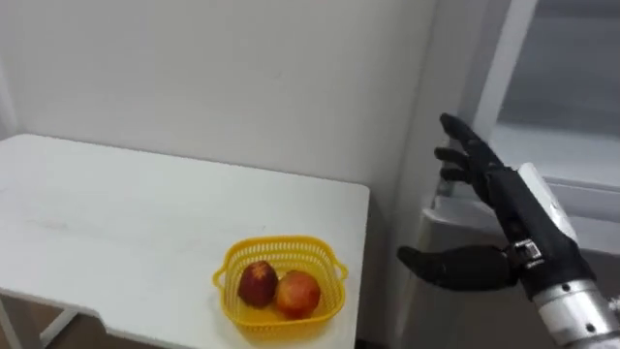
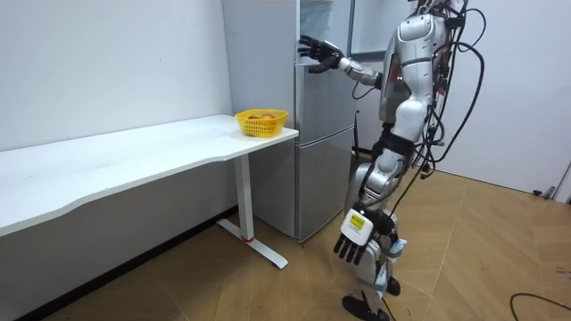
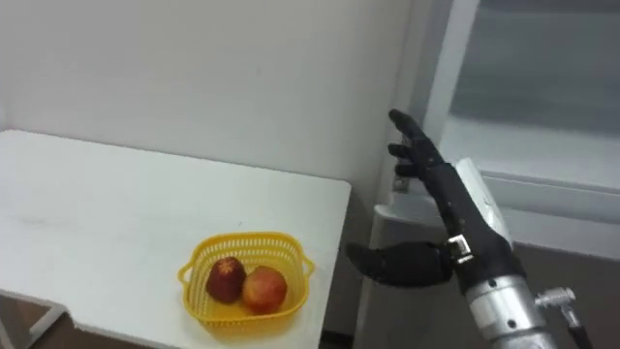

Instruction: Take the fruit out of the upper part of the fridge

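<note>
The robot stands on a wooden floor (image 2: 223,285) in front of a grey fridge (image 2: 268,71), just past the end of a long white tabletop (image 1: 126,213). Its right hand (image 1: 513,208) is raised to the upper fridge (image 1: 552,87), close to the near edge of that compartment. The fingers (image 1: 465,136) are stretched out and released, with the thumb held apart below them, and they grasp nothing. Whether the fingertips touch the fridge cannot be told. The left hand (image 2: 355,242) hangs low beside the robot's leg, its fingers relaxed and empty.

What the upper fridge holds is not visible from here, and neither hand carries anything from it.

On the tabletop, near the corner closest to the fridge, sits a yellow basket (image 1: 281,242). It holds a dark red fruit (image 1: 257,284) and an orange-red fruit (image 1: 298,293) that lie touching each other. A plain pale wall (image 1: 242,78) runs behind the tabletop
</note>
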You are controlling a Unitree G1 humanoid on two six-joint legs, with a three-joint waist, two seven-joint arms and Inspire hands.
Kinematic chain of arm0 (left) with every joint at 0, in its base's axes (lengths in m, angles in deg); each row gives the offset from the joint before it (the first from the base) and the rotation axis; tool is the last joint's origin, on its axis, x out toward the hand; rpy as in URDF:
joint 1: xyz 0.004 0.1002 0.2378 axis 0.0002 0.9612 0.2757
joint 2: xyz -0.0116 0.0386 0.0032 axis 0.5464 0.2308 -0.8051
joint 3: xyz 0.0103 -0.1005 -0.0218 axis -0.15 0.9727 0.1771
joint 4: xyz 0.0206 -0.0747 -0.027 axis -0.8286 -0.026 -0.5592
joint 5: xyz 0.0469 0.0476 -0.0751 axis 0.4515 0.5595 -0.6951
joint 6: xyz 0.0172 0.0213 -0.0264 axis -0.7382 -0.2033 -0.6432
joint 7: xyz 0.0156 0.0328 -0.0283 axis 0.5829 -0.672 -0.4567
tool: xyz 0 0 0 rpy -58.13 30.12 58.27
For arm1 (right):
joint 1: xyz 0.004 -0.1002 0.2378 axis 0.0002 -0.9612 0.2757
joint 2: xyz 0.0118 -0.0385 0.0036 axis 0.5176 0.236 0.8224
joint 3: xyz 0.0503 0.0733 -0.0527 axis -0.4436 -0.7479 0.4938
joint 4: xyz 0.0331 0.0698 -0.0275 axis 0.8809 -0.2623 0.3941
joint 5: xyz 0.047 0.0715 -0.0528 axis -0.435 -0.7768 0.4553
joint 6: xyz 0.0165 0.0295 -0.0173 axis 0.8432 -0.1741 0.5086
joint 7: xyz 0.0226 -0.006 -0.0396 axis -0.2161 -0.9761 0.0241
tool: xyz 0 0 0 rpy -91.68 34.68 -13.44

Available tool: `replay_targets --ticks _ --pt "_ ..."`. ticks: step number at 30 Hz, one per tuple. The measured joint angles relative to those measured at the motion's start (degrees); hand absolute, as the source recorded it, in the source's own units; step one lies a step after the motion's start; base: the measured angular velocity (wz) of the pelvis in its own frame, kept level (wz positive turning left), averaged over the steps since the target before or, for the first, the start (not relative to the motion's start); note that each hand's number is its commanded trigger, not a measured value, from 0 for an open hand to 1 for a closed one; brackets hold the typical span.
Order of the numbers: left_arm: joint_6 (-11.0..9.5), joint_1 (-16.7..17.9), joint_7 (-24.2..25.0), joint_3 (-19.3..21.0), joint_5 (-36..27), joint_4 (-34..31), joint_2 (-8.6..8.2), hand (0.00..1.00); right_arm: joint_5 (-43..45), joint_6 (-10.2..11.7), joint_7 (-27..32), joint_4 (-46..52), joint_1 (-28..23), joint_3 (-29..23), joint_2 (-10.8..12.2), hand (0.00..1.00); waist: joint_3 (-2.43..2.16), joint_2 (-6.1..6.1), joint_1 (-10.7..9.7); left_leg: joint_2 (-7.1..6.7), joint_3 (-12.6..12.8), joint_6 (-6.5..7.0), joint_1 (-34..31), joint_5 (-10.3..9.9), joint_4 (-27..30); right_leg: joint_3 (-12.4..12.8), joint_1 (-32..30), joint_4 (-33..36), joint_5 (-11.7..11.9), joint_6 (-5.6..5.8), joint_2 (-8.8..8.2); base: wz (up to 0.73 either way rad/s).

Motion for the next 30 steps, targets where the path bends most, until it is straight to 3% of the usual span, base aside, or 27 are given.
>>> replay_targets --ticks 6,10,15,19,23,26,30 --pt "-2.3 0.1 -3.4 0.0 0.0 1.7 -0.39 0.0 0.0 3.4 9.7 1.7 -5.2 -5.9 1.1 0.0 -0.09 0.07 -2.7 0.12 2.1 -0.03 1.3 0.0 -1.2 2.6 0.0 0.1 0.0 -0.01 0.56 -0.19" --pt "-2.7 0.1 -3.5 -0.1 0.0 2.4 -0.47 0.0 0.9 5.4 15.7 2.2 -8.9 -9.6 3.8 0.0 0.02 0.14 -4.2 0.38 3.5 -0.02 2.1 -0.1 -2.0 3.9 -0.1 0.0 0.0 -0.01 0.78 -0.16" --pt "-2.6 0.3 -3.5 -0.2 -0.1 2.6 -0.5 0.0 2.2 5.7 21.4 2.1 -12.8 -10.5 6.1 0.0 0.01 0.64 -5.5 0.48 4.7 -0.01 2.2 -0.1 -2.6 5.1 -0.9 0.2 0.0 -0.01 0.95 -0.14" --pt "-2.5 0.6 -3.5 -2.1 -0.9 2.7 -0.87 0.0 1.9 6.2 25.1 1.0 -16.5 -10.1 6.1 0.0 0.01 1.81 -5.5 0.83 5.7 0.0 3.0 -0.1 -3.1 6.0 -1.0 0.3 0.0 -0.01 1.11 -0.12" --pt "-2.4 0.8 -3.5 -2.3 -1.2 2.3 -1.44 0.0 1.8 6.3 25.7 -2.4 -20.1 -9.2 6.6 0.0 -0.01 2.05 -5.7 0.9 6.1 -0.03 3.1 -0.1 -3.4 6.3 -1.1 0.3 0.0 0.0 1.26 -0.06" --pt "-2.4 1.1 -3.5 -2.3 -1.3 2.2 -1.86 0.0 0.4 6.4 25.7 -8.5 -21.9 -9.2 7.8 0.0 0.01 1.87 -5.9 0.89 6.3 -0.04 3.2 -0.1 -3.5 6.4 -1.2 0.3 0.0 0.01 1.28 -0.02" --pt "-2.3 1.0 -3.6 -2.3 -1.7 2.3 -2.11 0.0 -8.0 6.2 25.6 -21.4 -22.3 -9.0 9.5 0.0 0.22 1.3 -5.9 0.9 6.4 -0.03 3.2 -0.1 -3.5 7.1 -1.2 0.0 0.0 0.01 1.23 0.0"
